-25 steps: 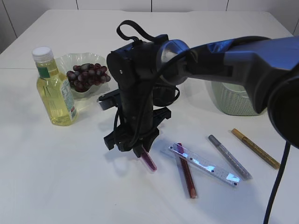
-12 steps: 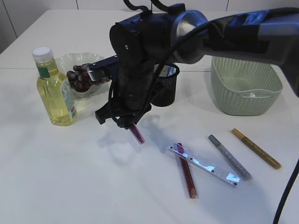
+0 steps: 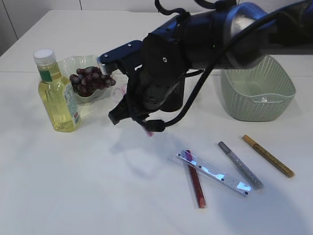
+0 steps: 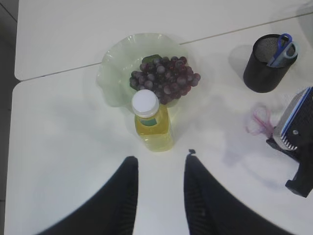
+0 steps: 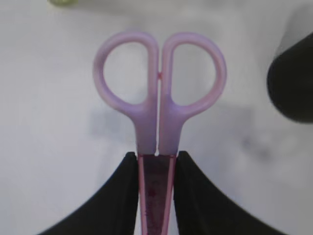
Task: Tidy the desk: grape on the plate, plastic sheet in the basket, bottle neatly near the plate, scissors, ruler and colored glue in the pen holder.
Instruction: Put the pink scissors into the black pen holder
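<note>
My right gripper [image 5: 156,164] is shut on the dark pink sheath of purple-handled scissors [image 5: 159,88] and holds them in the air; the handles stick out past the fingertips. In the exterior view the right gripper [image 3: 139,120] hangs above the table with the scissors [image 3: 148,128], just in front of the black pen holder [image 3: 176,100]. My left gripper [image 4: 161,164] is open and empty, high above the yellow bottle [image 4: 151,122]. Grapes [image 4: 164,81] lie on the green plate [image 4: 115,73]. The pen holder [image 4: 263,63] holds blue scissors. A clear ruler [image 3: 214,172] and red [image 3: 195,185], silver [image 3: 239,165] and gold [image 3: 268,155] glue pens lie on the table.
A green basket [image 3: 257,90] stands at the back right. The bottle [image 3: 57,95] stands at the left, in front of the plate [image 3: 73,63] with the grapes [image 3: 92,78]. The right arm hides most of the pen holder in the exterior view.
My right gripper has lifted the scissors off the table and carried them up and back toward the pen holder, tilting as it rose. Nothing else has moved.
</note>
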{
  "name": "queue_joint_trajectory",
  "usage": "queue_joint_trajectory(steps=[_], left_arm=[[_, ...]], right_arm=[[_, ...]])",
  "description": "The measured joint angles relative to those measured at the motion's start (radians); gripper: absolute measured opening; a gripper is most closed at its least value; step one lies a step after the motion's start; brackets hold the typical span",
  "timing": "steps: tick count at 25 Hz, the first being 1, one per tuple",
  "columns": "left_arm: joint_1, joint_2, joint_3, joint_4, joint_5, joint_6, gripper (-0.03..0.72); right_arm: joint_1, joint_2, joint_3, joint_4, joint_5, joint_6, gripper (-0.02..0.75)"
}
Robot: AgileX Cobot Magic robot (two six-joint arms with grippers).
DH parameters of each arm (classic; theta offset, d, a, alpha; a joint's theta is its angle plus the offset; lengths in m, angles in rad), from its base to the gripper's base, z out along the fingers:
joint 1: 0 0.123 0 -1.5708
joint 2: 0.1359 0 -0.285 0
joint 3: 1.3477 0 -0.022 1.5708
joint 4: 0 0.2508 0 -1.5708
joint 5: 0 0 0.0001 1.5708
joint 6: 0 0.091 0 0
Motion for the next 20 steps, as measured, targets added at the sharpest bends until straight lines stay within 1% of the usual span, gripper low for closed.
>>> queue_joint_trajectory(steps=[3, 6, 12, 20], left_arm=[[0.000, 0.007, 0.000, 0.000, 0.000, 0.000, 0.239], [0.000, 0.013, 0.000, 0.000, 0.000, 0.000, 0.239], [0.000, 0.014, 0.000, 0.000, 0.000, 0.000, 0.239], [0.000, 0.014, 0.000, 0.000, 0.000, 0.000, 0.239]], right_arm=[[-0.005, -0.033, 0.021, -0.042, -0.078, 0.000, 0.197], [-0.028, -0.038, 0.021, -0.065, -0.113, 0.002, 0.197], [-0.111, -0.038, 0.028, -0.076, -0.192, 0.012, 0.197], [-0.218, -0.038, 0.028, -0.082, -0.412, 0.014, 0.197]])
